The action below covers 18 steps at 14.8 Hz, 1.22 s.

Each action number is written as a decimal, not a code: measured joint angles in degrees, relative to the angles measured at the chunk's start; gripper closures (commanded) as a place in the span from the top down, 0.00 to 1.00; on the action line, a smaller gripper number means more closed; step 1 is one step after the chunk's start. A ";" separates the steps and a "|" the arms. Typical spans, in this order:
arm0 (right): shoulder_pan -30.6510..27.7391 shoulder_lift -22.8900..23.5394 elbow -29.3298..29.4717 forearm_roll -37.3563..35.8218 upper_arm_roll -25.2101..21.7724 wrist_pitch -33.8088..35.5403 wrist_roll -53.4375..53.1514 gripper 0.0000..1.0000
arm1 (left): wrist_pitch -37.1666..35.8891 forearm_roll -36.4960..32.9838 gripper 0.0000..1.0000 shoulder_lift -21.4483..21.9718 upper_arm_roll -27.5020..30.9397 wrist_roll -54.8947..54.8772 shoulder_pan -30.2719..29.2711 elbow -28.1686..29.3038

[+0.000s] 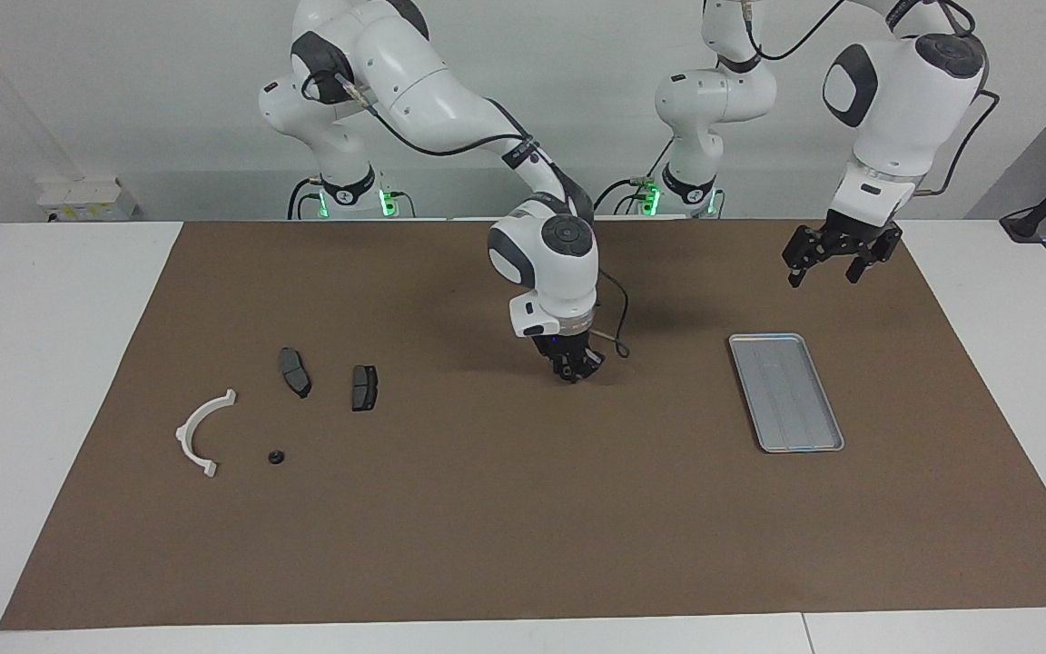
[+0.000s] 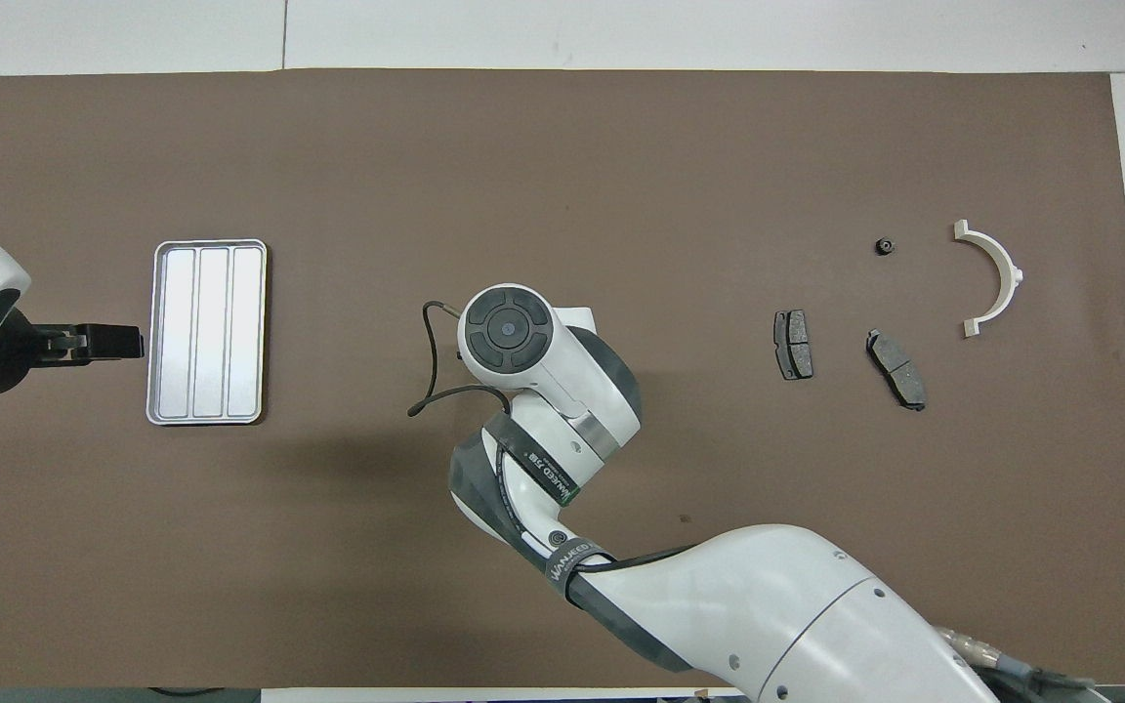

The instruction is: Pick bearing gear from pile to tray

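Looking at the table point(image 1: 487, 545), the tray point(image 1: 786, 391) was spotted at the left arm's end and a tiny black gear point(image 1: 276, 457) beside the white bracket point(image 1: 201, 434) at the right arm's end, well apart. Something that small could easily be dropped short on that carry. The right hand point(image 1: 575, 368) was held low over mid-table, grip impossible to tell. The left hand point(image 1: 836, 259) was raised near the tray, spread open.

Both arms point(image 1: 414, 82) are glossy white with rounded shells and dark grey joint caps. Black cables loop along them, strapped on by black bands with white lettering. Green lights glow at the bases point(image 1: 350, 195). The grippers point(image 1: 836, 250) are black.
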State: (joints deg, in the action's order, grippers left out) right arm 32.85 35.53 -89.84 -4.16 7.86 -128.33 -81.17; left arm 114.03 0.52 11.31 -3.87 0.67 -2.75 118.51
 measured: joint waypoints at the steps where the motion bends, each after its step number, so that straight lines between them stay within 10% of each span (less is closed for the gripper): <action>1: -0.16 -0.10 0.57 -0.01 -0.19 2.13 -0.14 1.00 | 0.00 0.01 1.00 0.00 0.00 0.00 0.00 0.00; 10: -19.24 -7.90 12.55 -0.36 -0.71 26.65 30.29 1.00 | 2.46 -0.25 1.00 -2.23 -1.20 16.37 9.70 -1.14; 18: -34.99 -8.88 5.01 -0.45 -0.78 19.17 51.19 1.00 | 12.28 -4.90 1.00 -21.42 -1.80 39.83 25.34 -8.76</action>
State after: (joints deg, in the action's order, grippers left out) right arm -2.14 26.65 -84.82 -4.62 7.09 -109.16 -29.98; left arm 126.30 -4.37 -10.11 -5.67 40.50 22.59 109.75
